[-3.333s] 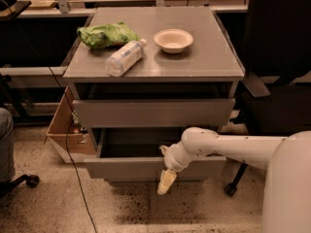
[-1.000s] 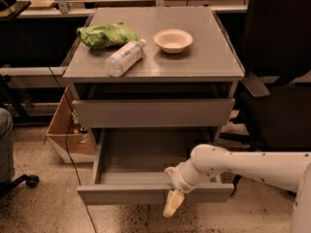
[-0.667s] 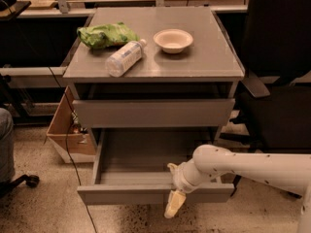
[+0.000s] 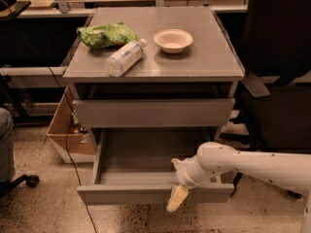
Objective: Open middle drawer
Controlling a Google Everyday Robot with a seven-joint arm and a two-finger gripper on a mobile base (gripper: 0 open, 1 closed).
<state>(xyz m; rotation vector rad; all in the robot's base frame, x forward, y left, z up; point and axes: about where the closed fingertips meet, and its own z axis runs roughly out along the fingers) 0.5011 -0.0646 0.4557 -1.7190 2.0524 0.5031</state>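
You are looking at a grey metal cabinet with a flat top (image 4: 209, 57), standing on a speckled floor with a black office chair (image 4: 279, 81) close against its right side. The robot's white, rounded arm (image 4: 252, 166) reaches in from the lower right edge and crosses in front of the chair's base towards the cabinet's lower part. The middle drawer, a wide shallow grey drawer with a plain handle-less front (image 4: 121, 194), is pulled well out from the cabinet, so you can see down into its grey box interior. Above it, another flat grey drawer front (image 4: 153, 112) sits flush with the cabinet frame, shut. An open brown cardboard box (image 4: 60, 125) stands on the floor just beside the cabinet's left side, with a thin black cable (image 4: 68, 149) hanging down in front of it. On the cabinet top you have a crumpled green plastic bag (image 4: 104, 34) at the back left, a clear plastic bottle with a white cap (image 4: 124, 58) lying on its side just in front of the bag, and a small round off-white bowl (image 4: 173, 40) upright to the right of both. The cream-tipped gripper (image 4: 177, 196) is at the right part of the open drawer's front edge, its tip hanging down over the front panel; it is wide open.
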